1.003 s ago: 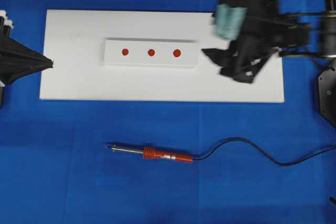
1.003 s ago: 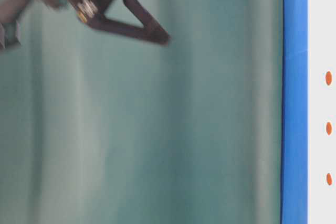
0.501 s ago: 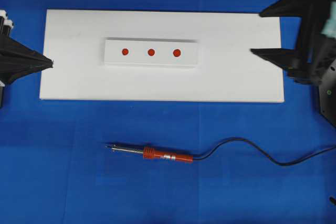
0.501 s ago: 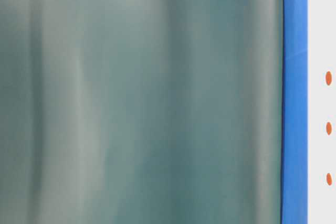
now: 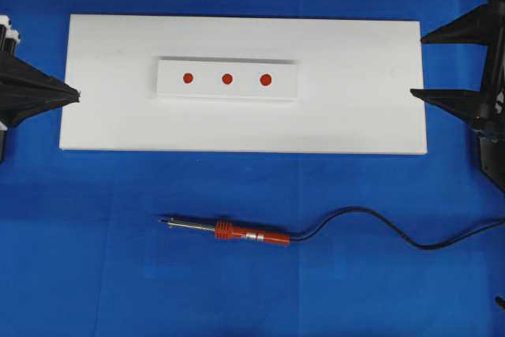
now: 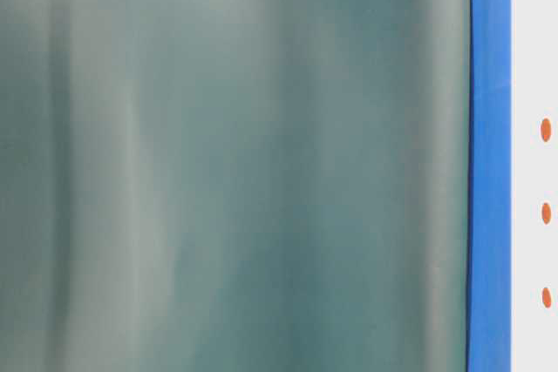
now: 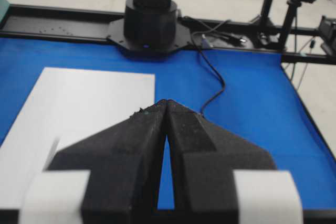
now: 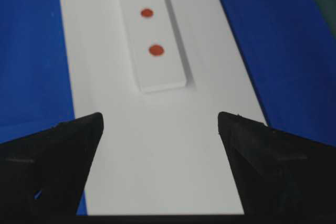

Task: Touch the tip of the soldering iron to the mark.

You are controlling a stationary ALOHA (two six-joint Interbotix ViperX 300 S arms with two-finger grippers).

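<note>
My right tool (image 5: 456, 65) has pulled back from over the white board (image 5: 118, 116) to the table's right edge, jaws wide and empty, my left tool (image 7: 167, 103) is closed, and the soldering iron (image 5: 237, 232) lies untouched near the table's front edge.

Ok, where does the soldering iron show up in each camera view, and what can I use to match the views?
Overhead: the soldering iron lies on the blue mat below the white board, tip pointing left.
Table-level: not in it.
Left wrist: not in it; a black cable shows, whose I cannot tell.
Right wrist: not in it.
Shared landmark: the three red dots, seen overhead, table-level and right wrist.
</note>
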